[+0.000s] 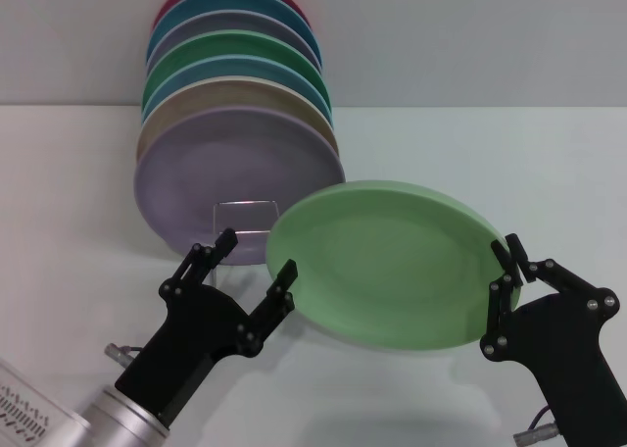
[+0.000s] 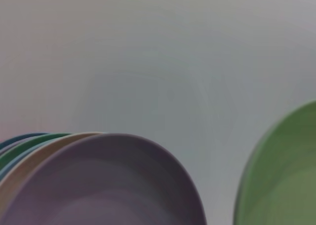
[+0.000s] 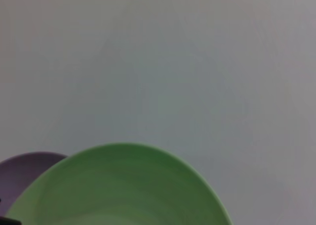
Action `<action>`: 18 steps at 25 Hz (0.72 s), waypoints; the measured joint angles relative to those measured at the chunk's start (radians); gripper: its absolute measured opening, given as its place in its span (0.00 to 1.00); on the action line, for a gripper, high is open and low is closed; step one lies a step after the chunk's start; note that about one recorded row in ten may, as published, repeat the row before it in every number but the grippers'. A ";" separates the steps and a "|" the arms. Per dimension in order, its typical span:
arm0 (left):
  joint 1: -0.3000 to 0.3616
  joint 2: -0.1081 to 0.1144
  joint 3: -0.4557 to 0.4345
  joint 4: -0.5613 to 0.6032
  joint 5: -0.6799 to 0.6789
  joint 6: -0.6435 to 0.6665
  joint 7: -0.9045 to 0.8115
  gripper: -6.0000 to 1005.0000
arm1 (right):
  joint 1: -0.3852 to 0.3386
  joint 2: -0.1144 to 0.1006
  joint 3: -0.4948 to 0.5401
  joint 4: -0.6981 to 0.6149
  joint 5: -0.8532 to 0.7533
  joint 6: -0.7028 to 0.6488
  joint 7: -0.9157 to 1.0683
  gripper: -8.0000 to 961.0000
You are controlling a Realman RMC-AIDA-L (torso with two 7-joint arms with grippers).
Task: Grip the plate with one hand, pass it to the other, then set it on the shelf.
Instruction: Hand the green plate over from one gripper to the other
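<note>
The light-green plate [image 1: 382,266] hangs tilted above the table, just right of the rack. My right gripper [image 1: 502,271] is shut on its right rim, one finger over the top face and one under it. My left gripper [image 1: 257,259] is open at the plate's left rim, and its right finger [image 1: 284,275] overlaps the edge. The wire shelf [image 1: 243,217] shows only as its upright front loop in front of the stacked plates. The plate also shows in the left wrist view [image 2: 281,175] and in the right wrist view [image 3: 123,185].
Several plates stand on edge in the rack, the lilac plate [image 1: 225,163] in front, then beige, blue, darker green [image 1: 240,50] and others behind. The lilac plate also shows in the left wrist view [image 2: 103,185]. The white table [image 1: 441,153] runs to the right.
</note>
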 joint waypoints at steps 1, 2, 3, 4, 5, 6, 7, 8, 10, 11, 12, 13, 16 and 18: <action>-0.001 0.000 -0.004 0.000 0.001 0.000 -0.005 0.76 | 0.000 0.000 -0.001 0.000 0.000 0.000 -0.001 0.03; -0.002 0.001 -0.008 0.000 0.001 0.000 -0.012 0.76 | 0.000 0.000 -0.001 0.000 0.000 0.000 -0.002 0.03; -0.002 0.001 -0.010 0.000 0.002 0.000 -0.017 0.76 | 0.000 0.000 -0.001 0.000 0.000 0.000 -0.006 0.03; -0.002 0.002 -0.010 0.000 0.003 0.000 -0.020 0.76 | 0.000 0.000 -0.001 0.000 0.000 0.000 -0.008 0.03; -0.003 0.002 -0.010 0.000 0.003 0.000 -0.022 0.76 | 0.000 0.000 -0.001 0.000 0.000 0.000 -0.010 0.03; -0.005 0.002 -0.010 0.000 0.004 0.000 -0.023 0.76 | 0.000 0.000 -0.001 0.000 0.000 0.000 -0.012 0.03; -0.006 0.002 -0.009 0.001 0.005 0.000 -0.023 0.72 | 0.000 0.000 -0.001 0.001 0.000 0.000 -0.014 0.03; -0.006 0.001 -0.008 0.001 0.005 0.000 -0.023 0.68 | 0.000 0.000 -0.001 0.001 0.000 0.000 -0.014 0.03; -0.007 0.000 -0.005 0.001 0.005 -0.002 -0.023 0.60 | 0.000 0.000 -0.001 0.001 0.000 0.000 -0.015 0.03; -0.007 0.000 -0.005 0.001 0.005 -0.004 -0.023 0.55 | 0.000 0.000 -0.001 0.001 0.000 0.000 -0.015 0.03; -0.008 0.000 -0.005 0.000 0.005 -0.005 -0.023 0.56 | 0.000 0.000 -0.001 0.001 0.000 0.000 -0.015 0.03; -0.008 0.000 -0.005 0.000 0.006 -0.007 -0.023 0.56 | 0.000 0.000 -0.002 0.001 0.000 0.000 -0.015 0.03; -0.010 0.000 -0.005 -0.001 0.006 -0.007 -0.023 0.56 | 0.002 0.000 -0.008 0.001 0.000 0.000 -0.015 0.03; -0.011 0.000 -0.004 -0.001 0.006 -0.008 -0.023 0.56 | 0.002 0.000 -0.009 0.001 0.000 0.000 -0.015 0.03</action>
